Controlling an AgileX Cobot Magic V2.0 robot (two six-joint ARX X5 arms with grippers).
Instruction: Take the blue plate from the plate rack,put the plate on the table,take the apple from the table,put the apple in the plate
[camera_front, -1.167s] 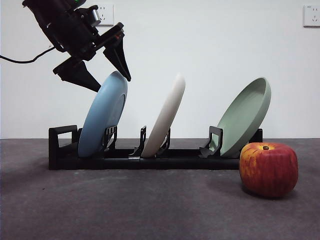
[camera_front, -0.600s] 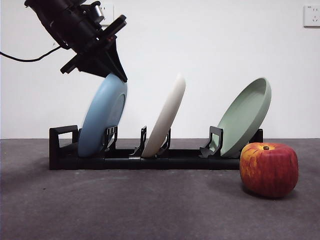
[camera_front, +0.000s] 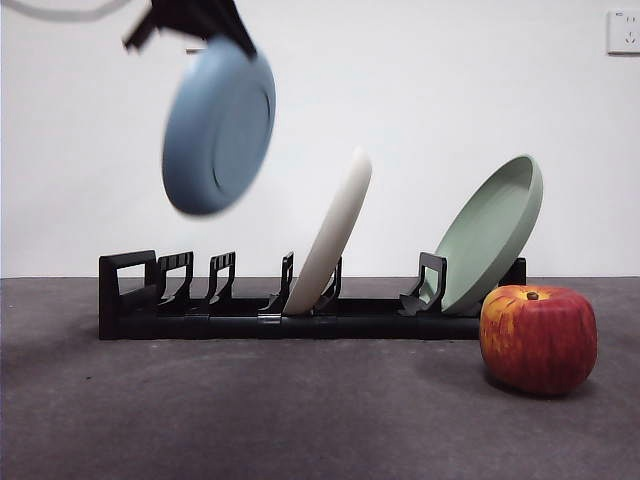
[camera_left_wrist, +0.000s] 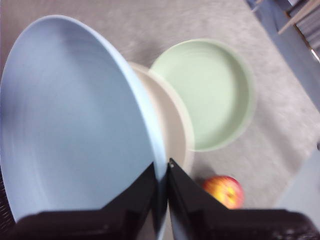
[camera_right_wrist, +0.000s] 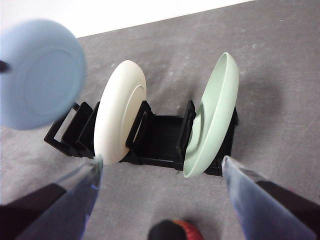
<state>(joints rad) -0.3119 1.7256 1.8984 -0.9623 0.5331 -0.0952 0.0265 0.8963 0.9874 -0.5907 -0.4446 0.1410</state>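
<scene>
My left gripper (camera_front: 215, 25) is shut on the rim of the blue plate (camera_front: 218, 125) and holds it tilted in the air, well above the left end of the plate rack (camera_front: 240, 322). In the left wrist view both jaws pinch the blue plate's (camera_left_wrist: 75, 125) edge, with the gripper (camera_left_wrist: 161, 175) at its rim. The apple (camera_front: 538, 338) stands on the table (camera_front: 300, 420) at the rack's right end. My right gripper (camera_right_wrist: 161, 164) is open and empty, high above the rack (camera_right_wrist: 160, 132). The blue plate (camera_right_wrist: 40, 75) is blurred there, and the apple (camera_right_wrist: 175, 231) is partly hidden.
A cream-white plate (camera_front: 330, 235) leans in the rack's middle slot and a sage-green plate (camera_front: 490, 235) in its right slot, just behind the apple. The rack's left slots hold nothing. A white wall stands behind, with a socket (camera_front: 622, 30) at the top right.
My left gripper closed on the blue plate's top rim and lifted it up out of the rack's left slot. The other plates and the apple have not moved.
</scene>
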